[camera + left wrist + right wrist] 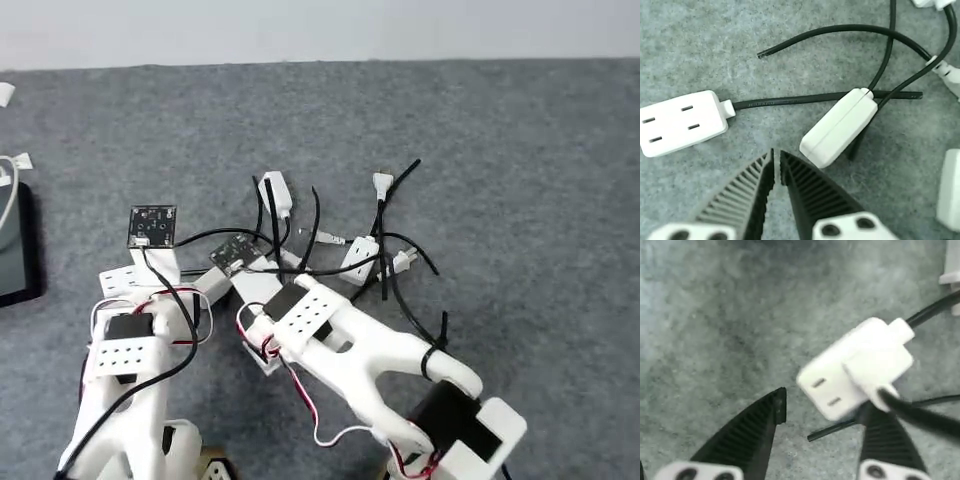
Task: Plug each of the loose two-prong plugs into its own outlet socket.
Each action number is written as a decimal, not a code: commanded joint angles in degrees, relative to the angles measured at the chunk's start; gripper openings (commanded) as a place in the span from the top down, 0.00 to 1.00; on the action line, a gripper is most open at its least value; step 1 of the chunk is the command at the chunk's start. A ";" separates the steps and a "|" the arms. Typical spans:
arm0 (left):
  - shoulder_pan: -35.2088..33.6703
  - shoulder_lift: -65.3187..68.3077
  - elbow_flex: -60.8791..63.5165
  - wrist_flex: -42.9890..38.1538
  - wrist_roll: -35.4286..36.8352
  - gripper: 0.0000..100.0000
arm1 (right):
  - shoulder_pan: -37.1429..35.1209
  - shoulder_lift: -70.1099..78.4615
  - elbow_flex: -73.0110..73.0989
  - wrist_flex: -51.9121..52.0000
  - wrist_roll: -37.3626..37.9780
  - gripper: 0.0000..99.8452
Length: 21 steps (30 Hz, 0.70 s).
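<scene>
- High view: a grey felt-covered table [520, 150] holds a tangle of black cords [268, 215] just ahead of both arms. A dark flat device [18, 250] lies at the table's edge, well apart from the tangle.
- Two loose plugs show bare prongs: the far plug [383, 182] at the tangle's outer side, and the near plug [403, 262] just beside a white socket block [360, 258].
- Left wrist view: the left gripper [776, 159] has its fingers pressed almost together, pinching nothing. It hangs over bare felt between a four-slot outlet [680, 122] and a second white block [840, 127]; that block rests on crossed cords.
- Right wrist view: the right gripper [824, 407] is spread wide. A two-slot outlet [827, 385] lies between its fingers with a white plug body [880, 360] on top, and a black cord crosses one finger.
</scene>
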 commanded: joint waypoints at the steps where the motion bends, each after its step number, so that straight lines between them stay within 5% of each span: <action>1: -0.26 -1.32 -0.40 -1.58 0.09 0.99 | 3.38 0.13 -2.37 -2.51 -0.53 0.84; 8: -0.26 -1.32 -0.40 -1.58 0.09 0.99 | 6.20 5.49 -7.74 -1.36 -0.44 0.83; 15: -0.26 -1.32 -0.40 -1.58 0.09 0.99 | 5.14 6.99 -14.07 3.65 -3.96 0.60; 21: -0.26 -1.32 -0.40 -1.58 -1.93 0.99 | 4.35 7.52 -16.70 3.30 -8.35 0.61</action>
